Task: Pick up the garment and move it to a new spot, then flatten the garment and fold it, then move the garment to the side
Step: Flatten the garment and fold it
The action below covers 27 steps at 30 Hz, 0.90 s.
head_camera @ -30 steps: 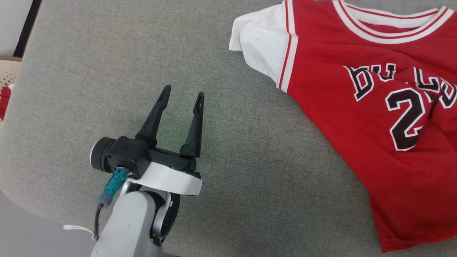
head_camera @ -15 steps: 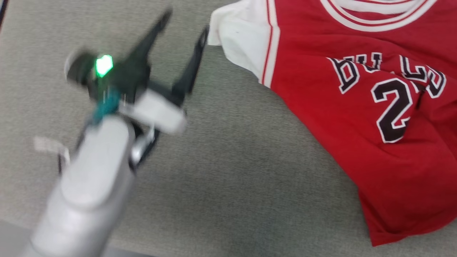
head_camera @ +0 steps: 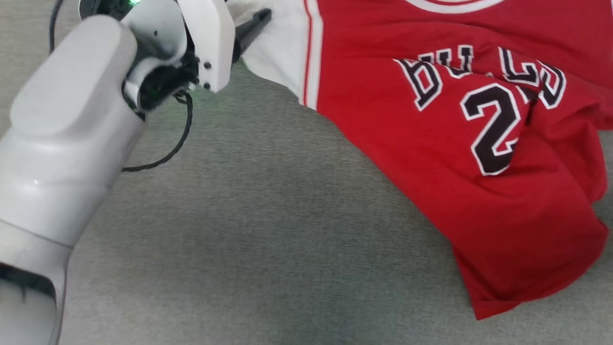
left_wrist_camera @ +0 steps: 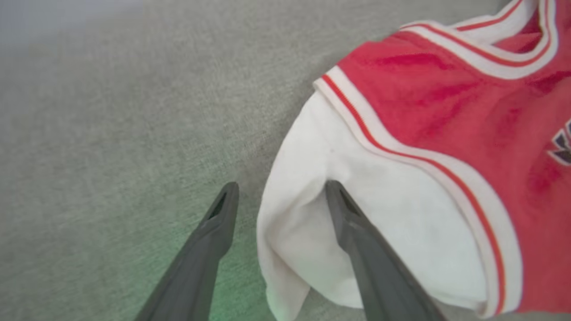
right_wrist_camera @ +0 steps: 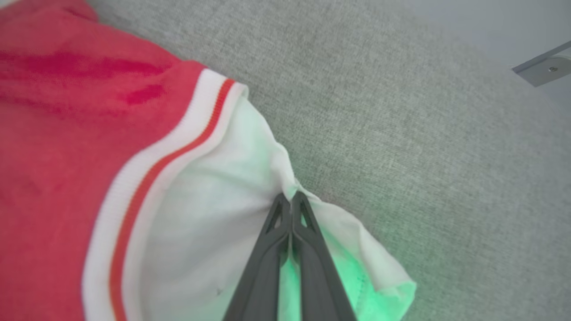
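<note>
The garment, a red shirt with a black number and white sleeves, lies rumpled on the grey fabric surface at the right of the head view. My left arm reaches to its white sleeve, one finger lying on the cloth. In the left wrist view my left gripper stands open, one finger on the grey surface and the other on the garment, with the sleeve's edge between them. My right gripper is shut, pinching the edge of the garment's other white sleeve, which puckers at the tips.
Bare grey fabric spreads across the lower left and middle of the head view. In the right wrist view the surface's rounded edge shows at the upper right, with pale floor and a metal bracket beyond it.
My left arm has reached forward from the bare grey surface to the white sleeve, jaws still open. The head camera has also shifted, so the shirt sits higher and further left in its view.
</note>
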{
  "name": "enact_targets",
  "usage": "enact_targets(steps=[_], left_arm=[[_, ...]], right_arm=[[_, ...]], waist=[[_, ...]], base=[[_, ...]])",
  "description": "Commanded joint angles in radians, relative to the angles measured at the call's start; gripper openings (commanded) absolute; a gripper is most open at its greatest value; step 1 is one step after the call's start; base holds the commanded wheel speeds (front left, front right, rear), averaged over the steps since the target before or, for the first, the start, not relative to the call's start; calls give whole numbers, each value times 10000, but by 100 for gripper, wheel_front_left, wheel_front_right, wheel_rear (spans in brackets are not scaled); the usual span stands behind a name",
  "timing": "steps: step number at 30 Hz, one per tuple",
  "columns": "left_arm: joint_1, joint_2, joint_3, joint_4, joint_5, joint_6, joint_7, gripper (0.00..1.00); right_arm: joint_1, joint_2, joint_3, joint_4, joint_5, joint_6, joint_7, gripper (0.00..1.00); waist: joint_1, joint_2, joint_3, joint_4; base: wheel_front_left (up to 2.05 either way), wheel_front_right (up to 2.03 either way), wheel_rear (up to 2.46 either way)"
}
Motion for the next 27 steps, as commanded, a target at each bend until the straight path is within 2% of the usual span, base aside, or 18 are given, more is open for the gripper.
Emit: enact_targets(steps=[1, 6, 7, 8, 9, 11, 18, 27], left_arm=[[-324, -68, -114, 265, -466, 23, 288, 100], [-448, -210, -638, 898, -1765, 17, 1323, 100], [-466, -210, -816, 850, -1937, 16, 1470, 87], [-469, -173, -1000, 764, -2039, 14, 1530, 47], [-419, -122, -1022, 802, -2215, 14, 1511, 0], [-351, -78, -1191, 693, -2539, 14, 1521, 0], [-667, 270, -1345, 799, -2785, 15, -99, 0], [-1717, 245, -396, 2541, -2733, 18, -3748, 0]], right_arm=[[424, 174, 399, 267, 13, -27, 127, 0], [342, 404, 869, 57, 51, -14, 62, 0], [343, 434, 962, 16, 84, -14, 43, 0], [343, 442, 1025, -28, 129, -12, 6, 0], [322, 444, 1061, -78, 155, -11, -67, 0], [258, 415, 1114, -112, 123, -3, -257, 0], [-506, 395, 879, -10, -75, -17, -1516, 0], [-2160, 948, -212, 1151, -824, -18, -3985, 0]], waist=[[0, 0, 163, -167], [0, 0, 211, -428], [0, 0, 205, -452], [0, 0, 196, -467], [0, 0, 177, -476], [0, 0, 87, -485], [0, 0, -439, -507], [0, 0, -1299, -688]], base=[[0, 0, 0], [0, 0, 0], [0, 0, 0], [0, 0, 0], [0, 0, 0], [0, 0, 0], [0, 0, 0], [0, 0, 0]])
